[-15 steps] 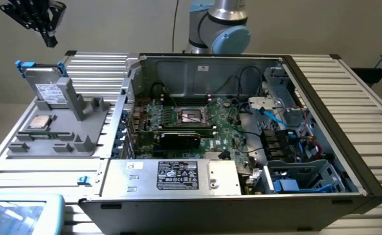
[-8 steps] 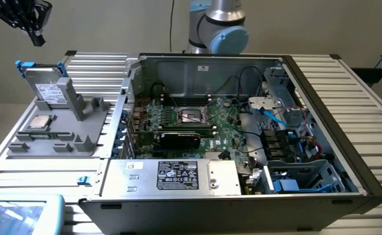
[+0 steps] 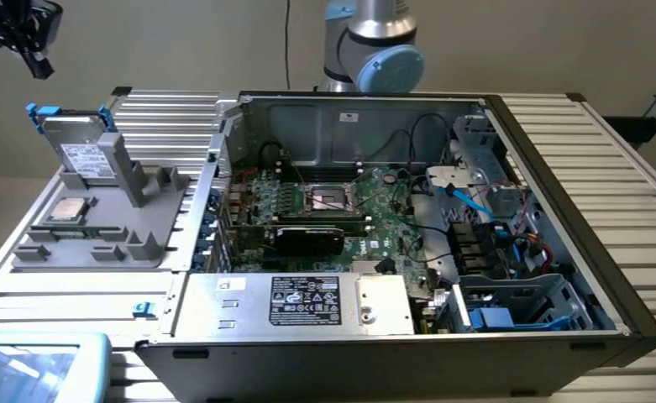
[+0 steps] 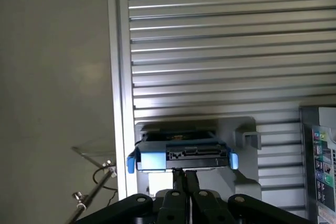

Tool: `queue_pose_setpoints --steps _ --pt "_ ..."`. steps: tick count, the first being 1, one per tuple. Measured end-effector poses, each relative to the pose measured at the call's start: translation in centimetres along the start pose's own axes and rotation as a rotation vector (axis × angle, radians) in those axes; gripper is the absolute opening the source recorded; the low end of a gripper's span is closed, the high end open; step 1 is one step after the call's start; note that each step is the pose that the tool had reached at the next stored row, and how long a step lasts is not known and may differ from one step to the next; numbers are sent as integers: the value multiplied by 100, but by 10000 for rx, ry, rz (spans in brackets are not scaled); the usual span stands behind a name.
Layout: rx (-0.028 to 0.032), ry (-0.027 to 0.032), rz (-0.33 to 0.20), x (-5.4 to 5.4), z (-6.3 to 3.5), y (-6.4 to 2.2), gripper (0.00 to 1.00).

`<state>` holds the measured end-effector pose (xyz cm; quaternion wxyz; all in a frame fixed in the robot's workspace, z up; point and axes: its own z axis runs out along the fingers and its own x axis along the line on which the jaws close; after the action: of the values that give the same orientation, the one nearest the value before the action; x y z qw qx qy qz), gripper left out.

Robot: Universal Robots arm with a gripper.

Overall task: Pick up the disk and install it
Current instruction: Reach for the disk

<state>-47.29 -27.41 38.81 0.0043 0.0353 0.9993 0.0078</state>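
Wrist view looks down on the disk (image 4: 181,157), which stands on its edge in the grey holder (image 4: 247,140), beside the open computer case (image 3: 552,168). The gripper (image 4: 185,178) hangs well above it with its fingers pressed together, holding nothing. If it goes down like that, I think it may bump the blue frame (image 4: 137,161) and knock the disk crooked.

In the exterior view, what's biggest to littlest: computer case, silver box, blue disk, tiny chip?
open black computer case
silver box with black label
grey disk in blue carrier
small square silver chip
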Motion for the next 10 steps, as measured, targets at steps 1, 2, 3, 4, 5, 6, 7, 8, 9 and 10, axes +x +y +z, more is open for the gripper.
queue_pose_setpoints --steps 1,2,3,4,5,6,7,8,9,10 --pt "3 1 0 43 3 -2 11" --pt "4 4 1 89 7 -5 11" --pt "4 2 -1 127 10 -8 11" --pt "4 5 -3 143 11 -12 11" --pt "3 4 -5 145 13 -14 11" --pt "4 5 -5 145 13 -14 11" --pt "5 5 -4 145 13 -14 11" --pt "5 6 -5 145 13 -14 11" --pt "5 5 -4 145 13 -14 11" --pt "5 5 -5 145 13 -14 11"
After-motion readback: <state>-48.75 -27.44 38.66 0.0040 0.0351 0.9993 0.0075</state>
